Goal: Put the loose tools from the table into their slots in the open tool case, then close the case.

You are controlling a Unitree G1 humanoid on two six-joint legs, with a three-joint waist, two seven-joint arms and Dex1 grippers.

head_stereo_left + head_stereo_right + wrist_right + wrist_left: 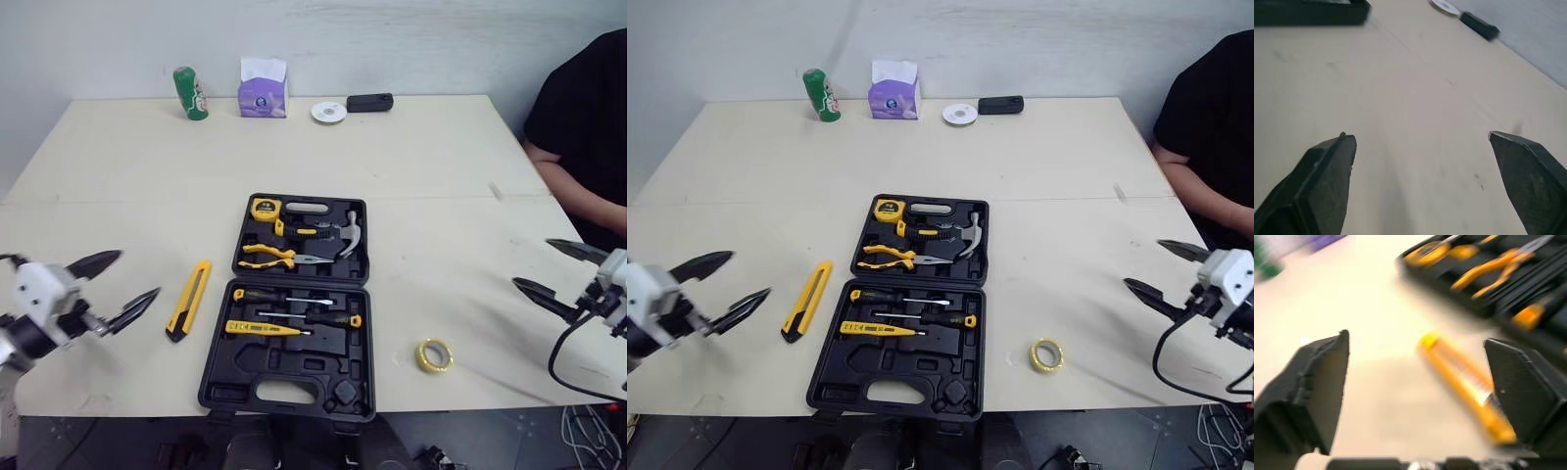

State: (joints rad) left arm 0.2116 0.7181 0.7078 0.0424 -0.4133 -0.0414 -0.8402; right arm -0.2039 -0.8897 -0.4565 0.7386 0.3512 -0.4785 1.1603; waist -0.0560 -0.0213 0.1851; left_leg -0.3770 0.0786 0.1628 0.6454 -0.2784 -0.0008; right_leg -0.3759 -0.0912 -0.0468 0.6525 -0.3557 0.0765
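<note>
The black plastic tool case (235, 364) is laid open at the middle of the pale wooden table (431, 166), its lid not yet shut. Several slots are already filled: a yellow tape measure (265, 208), a steel claw hammer (349, 235), yellow-handled pliers (269, 257) and black-and-yellow screwdrivers (294, 297) are seated, while some recesses in the near half are seen bare.

Two tools are left loose. A yellow-and-black utility knife (189, 300) is laid on the table at 9 o'clock of the case, just beside it. A yellow roll of tape (434, 354) is laid at about 4 o'clock, near but apart.

The left gripper (137, 274) is held further out at 9 o'clock, beyond the knife, its fingers spread wide with nothing between them. The right gripper (532, 263) is held well out at 3 o'clock, likewise spread wide and empty.

The task is judged well short of done: both loose tools are yet to be stowed, and the case is yet to be closed.
</note>
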